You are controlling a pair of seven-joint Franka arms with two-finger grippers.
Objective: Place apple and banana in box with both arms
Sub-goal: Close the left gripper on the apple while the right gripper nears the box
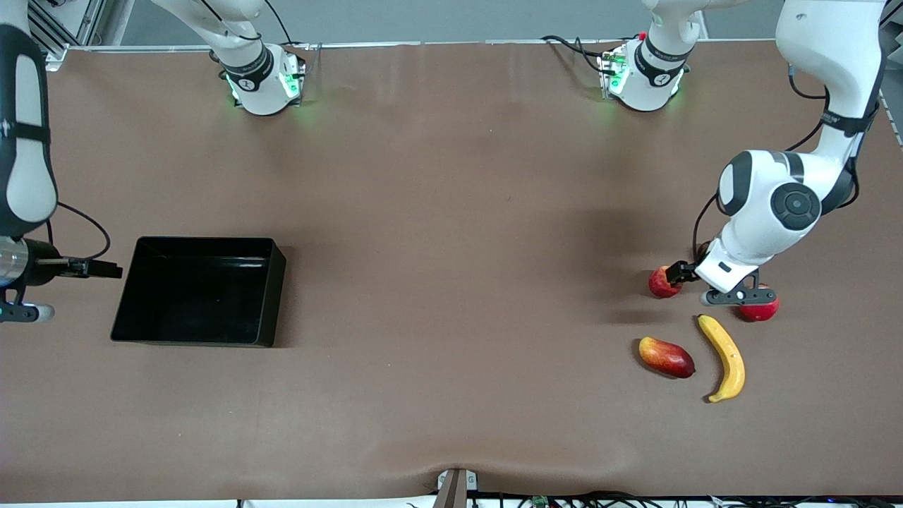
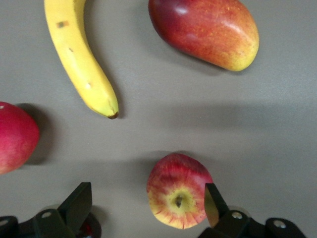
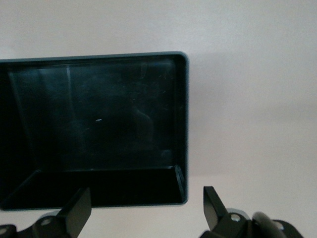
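Brown table mat: left gripper [image 2: 146,206] spread wide over small red-yellow apple [image 2: 178,197], firm, smooth, light; grip across its middle; right gripper [image 3: 146,208] open, empty.

This is a robotics lab bench: a wide table covered with a plain brown mat [image 1: 451,212], with two white jointed robot arms bolted at its edge, their round bases [image 1: 264,81] lit by green indicator lights. Black cables [image 1: 564,44] trail from the bases, and an aluminium frame rail [image 1: 77,21] stands at one corner.
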